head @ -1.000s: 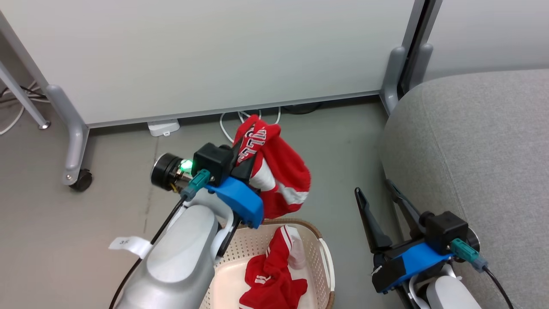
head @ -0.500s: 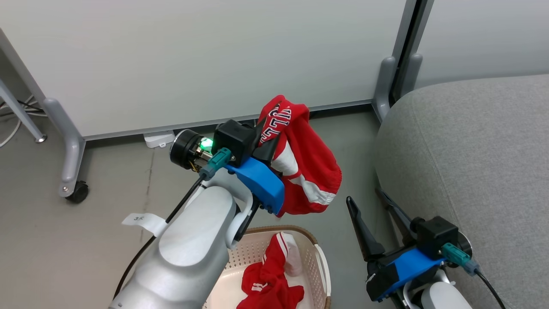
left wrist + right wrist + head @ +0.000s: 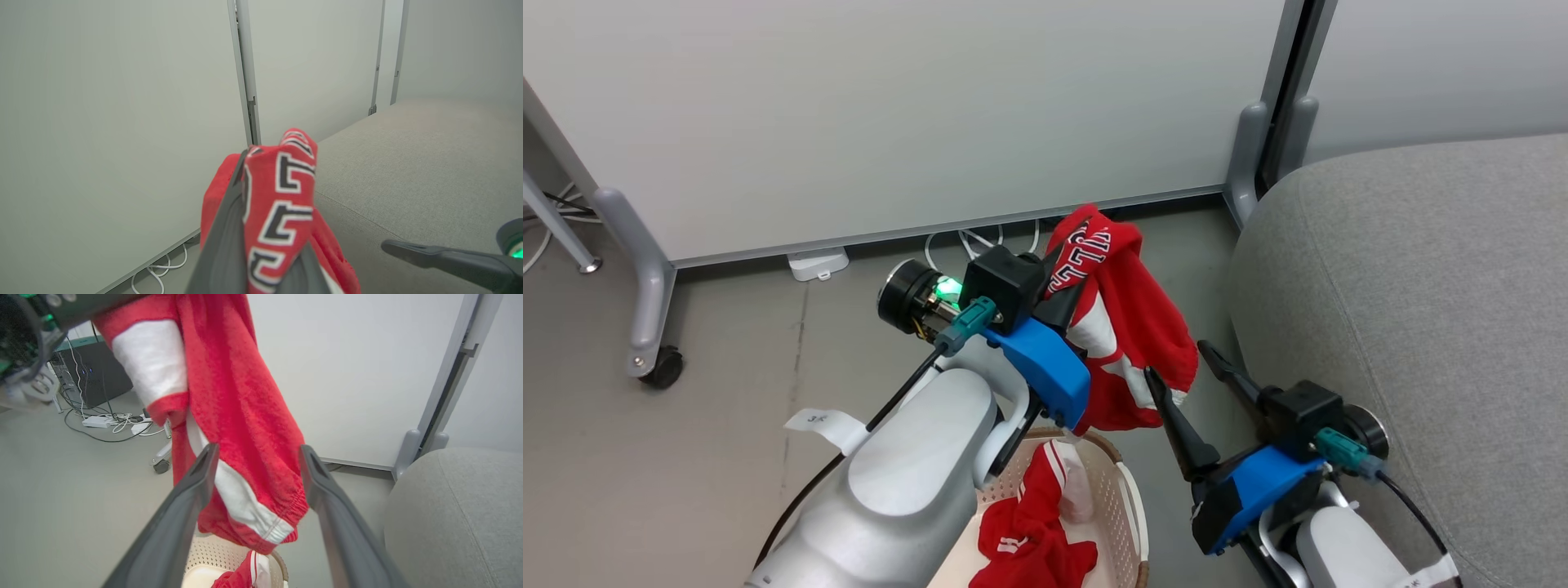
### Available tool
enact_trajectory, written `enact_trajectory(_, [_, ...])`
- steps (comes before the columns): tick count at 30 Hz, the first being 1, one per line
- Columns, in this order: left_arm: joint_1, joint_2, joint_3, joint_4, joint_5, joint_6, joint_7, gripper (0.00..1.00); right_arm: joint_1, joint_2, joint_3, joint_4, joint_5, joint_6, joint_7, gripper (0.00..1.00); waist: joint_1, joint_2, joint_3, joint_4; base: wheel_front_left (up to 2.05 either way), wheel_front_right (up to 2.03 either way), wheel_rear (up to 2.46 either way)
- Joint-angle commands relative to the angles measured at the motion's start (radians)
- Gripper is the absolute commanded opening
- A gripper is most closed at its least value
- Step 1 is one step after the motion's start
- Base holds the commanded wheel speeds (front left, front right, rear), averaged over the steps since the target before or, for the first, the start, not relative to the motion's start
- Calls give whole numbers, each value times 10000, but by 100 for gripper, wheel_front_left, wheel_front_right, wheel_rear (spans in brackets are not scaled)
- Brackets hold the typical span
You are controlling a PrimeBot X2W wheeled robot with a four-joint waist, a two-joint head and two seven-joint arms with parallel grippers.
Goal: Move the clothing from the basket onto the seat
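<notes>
Head view: left gripper (image 3: pixel 1072 278) pinches the clothing (image 3: pixel 1143 327), dangling before right gripper (image 3: pixel 1178 362) (jaws spread) near the seat (image 3: pixel 1421 286).

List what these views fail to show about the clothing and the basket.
- Head view: the basket is cut by the bottom edge and covered by the left forearm; the garment inside shows partly.
- Left wrist view: the lettering on the held garment is folded over, unreadable as a word.

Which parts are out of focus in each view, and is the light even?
Left wrist view: the left gripper looks soft near the lens, while the clothing shows sharper lettering. Right wrist view: the right gripper blurs toward the bottom edge. Head view: sharp, evenly lit.
</notes>
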Motion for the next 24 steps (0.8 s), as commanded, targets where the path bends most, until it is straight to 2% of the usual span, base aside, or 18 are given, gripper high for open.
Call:
enact_trajectory(1, [-158,1,-114,-32,-112,52,-49,0,-238,-32,159,167,-10,5,75,100,-1,0,-6,-8,0,0,0])
enact_trajectory(10, [-220,0,-733,-140,-565,152,-79,0,-1011,-33,698,1082,118,5,154,100,-1,0,-95,-3,0,0,0])
enact_trajectory(24, [-336,0,-1686,-568,-1351,287,129,0,-2205,-33,941,2782,166,5,110,100,-1,0,-241,192,0,0,0])
